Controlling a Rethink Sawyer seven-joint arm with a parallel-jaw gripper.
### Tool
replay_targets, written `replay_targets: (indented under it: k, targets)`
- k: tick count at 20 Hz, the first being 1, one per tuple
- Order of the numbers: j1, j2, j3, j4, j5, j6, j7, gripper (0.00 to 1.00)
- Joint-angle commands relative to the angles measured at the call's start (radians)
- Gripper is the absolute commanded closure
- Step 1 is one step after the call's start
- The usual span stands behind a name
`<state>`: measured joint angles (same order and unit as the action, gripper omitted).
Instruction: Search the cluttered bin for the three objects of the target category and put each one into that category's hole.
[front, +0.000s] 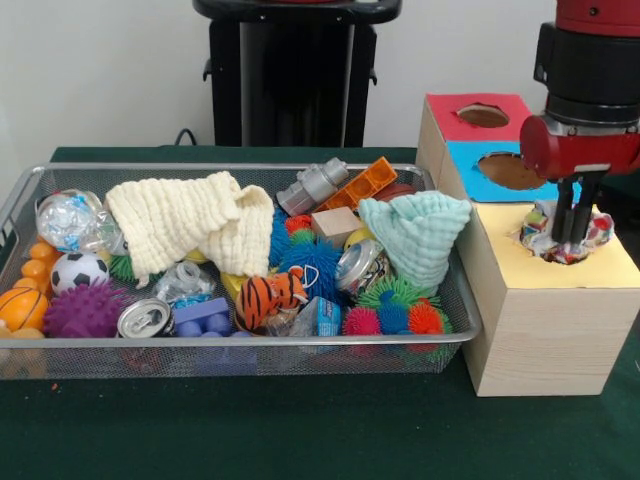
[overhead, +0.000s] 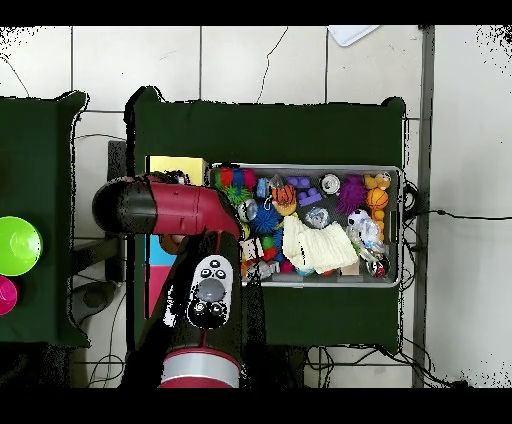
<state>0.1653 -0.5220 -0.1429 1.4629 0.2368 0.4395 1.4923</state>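
Claw (front: 571, 240) over yellow hole (front: 566, 238), fingers closed on multicoloured cloth (front: 600, 229) at its tips, bin (front: 455, 300) well aside.

Plain pale wall (front: 110, 70) behind. Counter (front: 300, 430) draped in dark green cloth. Floor (overhead: 300, 60) of light tiles with cracks; black cables (overhead: 450, 215) trail beside.

Front cam: low, close, looks across table (front: 300, 430) at bin (front: 240, 345) and box (front: 545, 320). Overhead cam: high, straight down, farther off. Both share bin, box, arm (overhead: 190, 260).
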Motion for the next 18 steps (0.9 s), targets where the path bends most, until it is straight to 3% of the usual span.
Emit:
replay_targets:
  k: [1, 10, 18]
  targets:
    - [-0.026, 0.093, 0.008, -0.007, -0.059, -0.055, 0.149, 1.0]
    - [-0.031, 0.136, -0.015, -0.036, -0.091, -0.04, 0.109, 1.0]
    - [-0.057, 0.204, 0.026, -0.034, -0.082, -0.121, 0.13, 1.0]
